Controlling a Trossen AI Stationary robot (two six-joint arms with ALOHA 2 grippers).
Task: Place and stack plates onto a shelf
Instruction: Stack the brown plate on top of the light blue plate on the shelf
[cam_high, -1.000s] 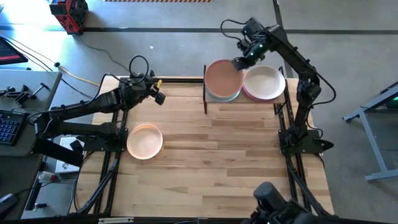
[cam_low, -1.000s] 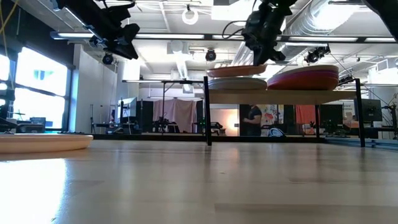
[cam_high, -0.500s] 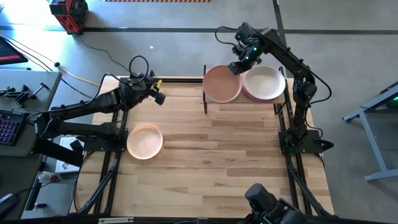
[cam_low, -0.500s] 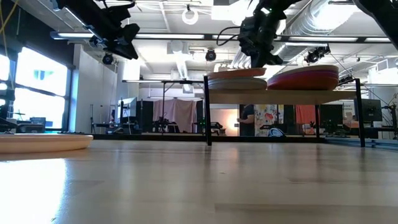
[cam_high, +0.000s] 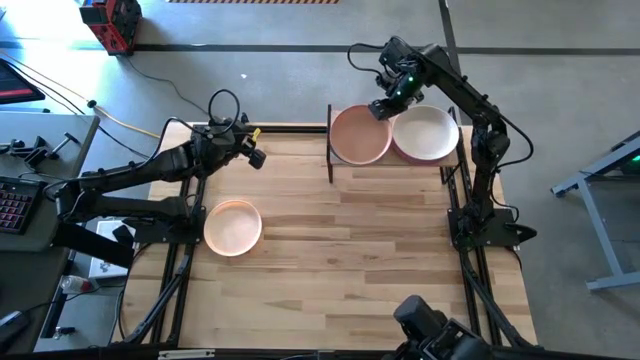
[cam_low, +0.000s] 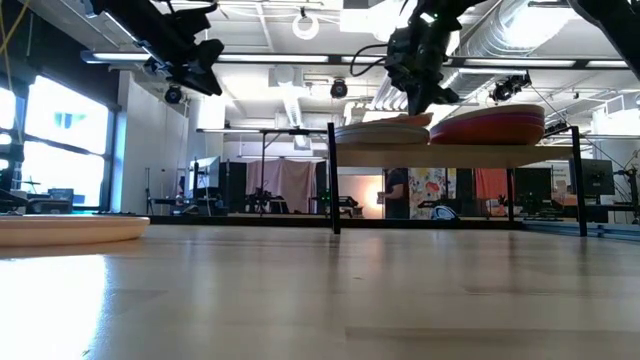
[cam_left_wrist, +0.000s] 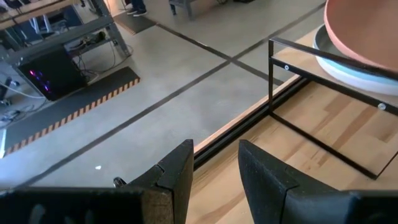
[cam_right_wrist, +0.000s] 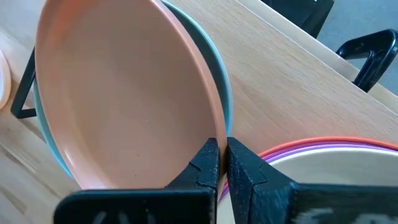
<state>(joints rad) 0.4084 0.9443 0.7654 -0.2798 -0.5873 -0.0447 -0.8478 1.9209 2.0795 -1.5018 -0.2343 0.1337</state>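
Observation:
My right gripper is shut on a salmon plate that lies on top of the left stack on the shelf, over a sage green plate. The right stack has an off-white plate on top, with purple and orange-red rims below it. A peach plate rests flat on the table at the left. My left gripper is open and empty, high above the table's far left part. My right gripper pinches the salmon plate's raised rim between its two fingers, on the side toward the right stack. The fingers come from above, slanting down. The plate lies on the stack below, its held side a little higher than the rest.
The shelf's thin black upright stands at its left end, and the same frame shows in the left wrist view. The two stacks sit close beside each other. The wooden tabletop spreads in front of the shelf.
My right gripper has gone down and a little toward the table's near edge with the salmon plate. The plate, tilted above the left stack before, has come down onto it and now covers the sage green plate.

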